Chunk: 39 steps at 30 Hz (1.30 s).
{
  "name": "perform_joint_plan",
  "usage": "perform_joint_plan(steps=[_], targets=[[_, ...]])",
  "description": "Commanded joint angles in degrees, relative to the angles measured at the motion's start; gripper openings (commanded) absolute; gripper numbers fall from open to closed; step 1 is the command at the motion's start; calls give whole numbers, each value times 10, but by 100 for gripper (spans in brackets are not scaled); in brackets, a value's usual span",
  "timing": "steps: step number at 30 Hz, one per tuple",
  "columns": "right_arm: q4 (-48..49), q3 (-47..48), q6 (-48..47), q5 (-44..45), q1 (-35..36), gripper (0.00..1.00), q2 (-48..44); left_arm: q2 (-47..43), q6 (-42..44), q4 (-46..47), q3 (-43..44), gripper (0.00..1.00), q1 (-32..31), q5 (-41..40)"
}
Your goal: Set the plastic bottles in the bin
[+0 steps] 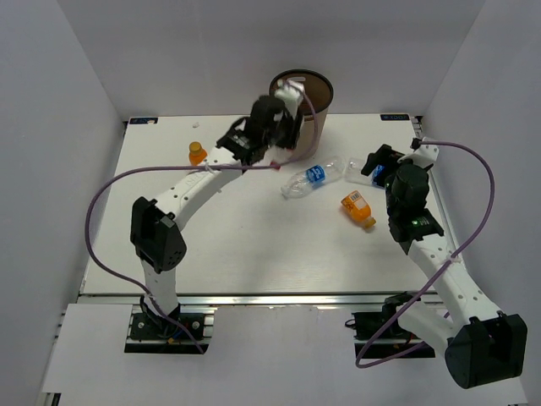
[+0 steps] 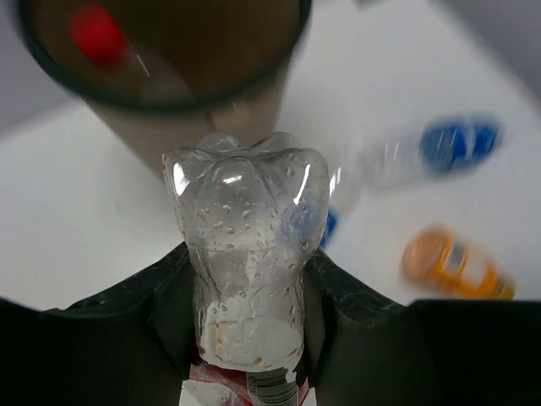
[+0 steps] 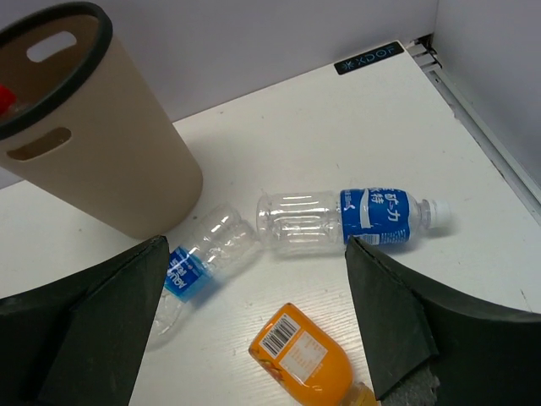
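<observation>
My left gripper (image 2: 245, 283) is shut on a clear bottle with a red label (image 2: 247, 245), its base pointing at the tan bin (image 2: 199, 127). In the top view this gripper (image 1: 285, 135) hovers just in front of the bin (image 1: 311, 110). A red cap (image 2: 97, 34) shows inside the bin. My right gripper (image 3: 254, 326) is open and empty above the table. Below it lie two clear blue-label bottles (image 3: 355, 222) (image 3: 199, 266) and an orange juice bottle (image 3: 314, 362). A second orange bottle (image 1: 197, 153) stands at the far left.
White walls enclose the table (image 1: 254, 245) on three sides. The bin (image 3: 101, 152) stands at the back edge against the rear wall. Purple cables loop from both arms. A rail runs along the table's right edge (image 3: 482, 110).
</observation>
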Motion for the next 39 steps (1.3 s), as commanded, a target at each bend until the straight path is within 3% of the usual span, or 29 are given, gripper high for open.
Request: perform_joint_plan(steps=[1,7,10,12,14,19,21,24,27,28,29,32,39], targets=[[13,-5,10,-1,-5,89,1,-23,-9,76,115,19,37,-51],[39,-23,-7,-44,-12,89,9,22,-55,328,131,13,83,-11],[36,-21,-13,-52,-13,89,18,64,-32,459,124,21,86,3],[36,-21,-13,-52,-13,89,21,99,-30,503,177,23,91,4],[42,-23,-12,-57,-13,89,26,150,-45,559,207,25,102,60],[18,-21,-11,-54,-18,89,42,254,-92,570,342,26,118,97],[4,-21,-4,-52,-20,89,45,256,-107,633,305,27,121,90],[-16,-20,3,-57,-20,89,44,284,-116,643,299,31,123,86],[-37,-22,0,-85,-20,89,40,303,-134,659,286,48,127,88],[-39,-24,-4,-94,-20,89,40,306,-150,659,286,57,128,101],[-42,-26,-8,-91,-20,89,40,307,-156,661,284,76,129,103],[-55,-30,-56,-134,-20,89,46,307,-162,666,289,98,129,106],[-168,25,-140,-166,-20,89,116,263,-152,606,345,98,135,123]])
